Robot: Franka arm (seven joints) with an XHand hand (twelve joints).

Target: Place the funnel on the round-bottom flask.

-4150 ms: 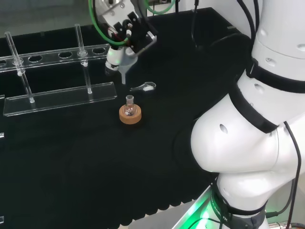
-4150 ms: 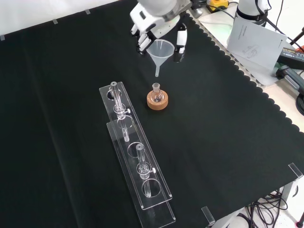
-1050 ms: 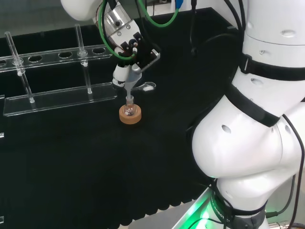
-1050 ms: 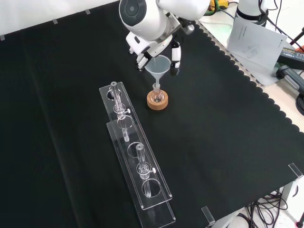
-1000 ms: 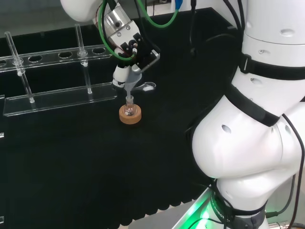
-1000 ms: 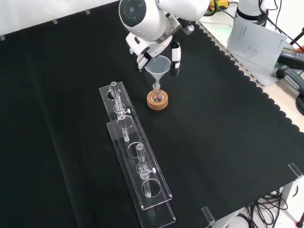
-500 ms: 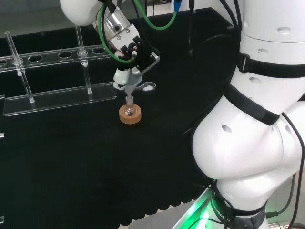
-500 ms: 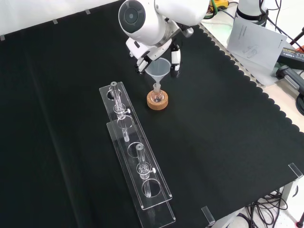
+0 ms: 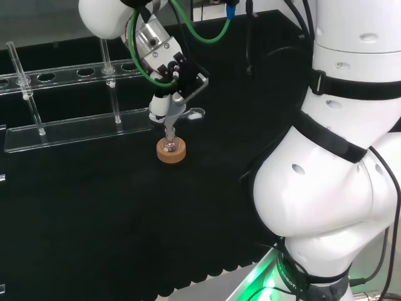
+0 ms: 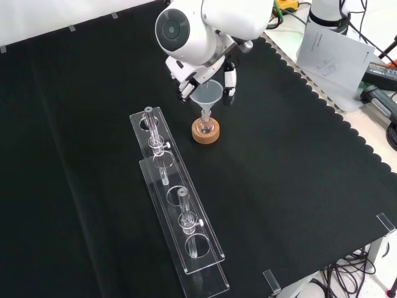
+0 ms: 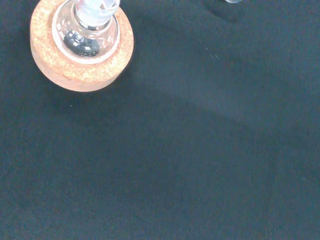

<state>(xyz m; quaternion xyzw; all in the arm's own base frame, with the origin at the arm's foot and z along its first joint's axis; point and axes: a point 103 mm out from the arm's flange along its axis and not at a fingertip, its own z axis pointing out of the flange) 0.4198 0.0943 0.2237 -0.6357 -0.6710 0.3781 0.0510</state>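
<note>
Above the cork ring (image 10: pixel 205 132), funnel (image 10: pixel 206 96) pinched by the hand (image 10: pixel 230 79) (stem in flask (image 10: pixel 206 124)).

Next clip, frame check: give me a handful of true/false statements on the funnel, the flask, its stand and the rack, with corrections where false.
1. The hand has its fingers round the funnel. True.
2. The round-bottom flask lies on its side on the cloth. False: it stands upright in the cork ring.
3. The funnel's stem points down at the flask's neck. True; whether it is fully seated cannot be told.
4. The stand under the flask is a red ribbed ring. False: it is a tan cork ring.
5. In the front view, the clear rack lies to the right of the flask. False: it lies to the left and nearer the camera.
</note>
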